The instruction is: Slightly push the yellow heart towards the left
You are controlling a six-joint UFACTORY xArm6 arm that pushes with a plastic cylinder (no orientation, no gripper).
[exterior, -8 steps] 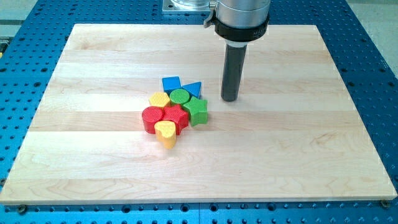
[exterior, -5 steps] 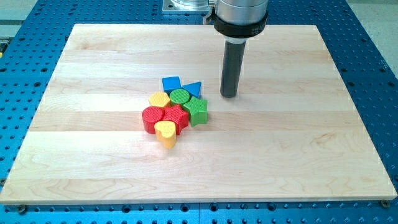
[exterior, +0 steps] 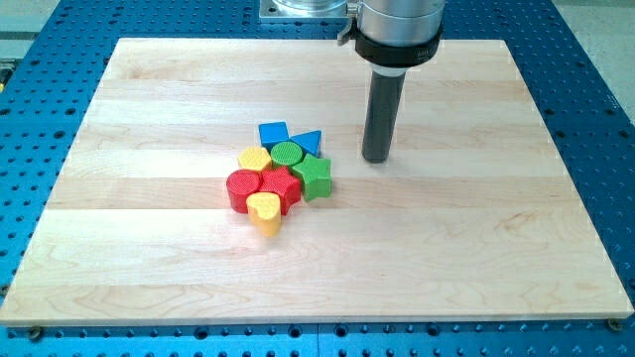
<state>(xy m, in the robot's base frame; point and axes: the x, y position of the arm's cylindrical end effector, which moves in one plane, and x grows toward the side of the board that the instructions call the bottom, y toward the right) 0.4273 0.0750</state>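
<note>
1. My tip [exterior: 375,159] rests on the wooden worktop [exterior: 476,238], at the view's right of the cluster of blocks and apart from all of them.
2. The rod [exterior: 381,114] stands upright under a grey cylindrical mount [exterior: 397,28] near the view's top.
3. The end effector is this plain rod alone: it has no jaws and holds nothing.
4. The yellow heart [exterior: 264,210] lies at the view's bottom edge of the cluster, touching the red blocks above it. It is well apart from my tip, down and to the view's left of it.
5. A red cylinder [exterior: 241,187] sits at the cluster's left, and a second red block [exterior: 281,185], whose shape I cannot tell for sure, sits just to its right, in the middle.
6. A green star [exterior: 314,176] forms the cluster's right side and is the block nearest my tip, together with the blue triangle [exterior: 309,141] above it.
7. A green cylinder [exterior: 288,153] sits between the blue triangle and a second yellow block [exterior: 255,158], whose shape is unclear.
8. A blue cube [exterior: 273,132] lies at the cluster's top, beside the blue triangle.
9. A blue perforated base [exterior: 595,99] surrounds the worktop.
</note>
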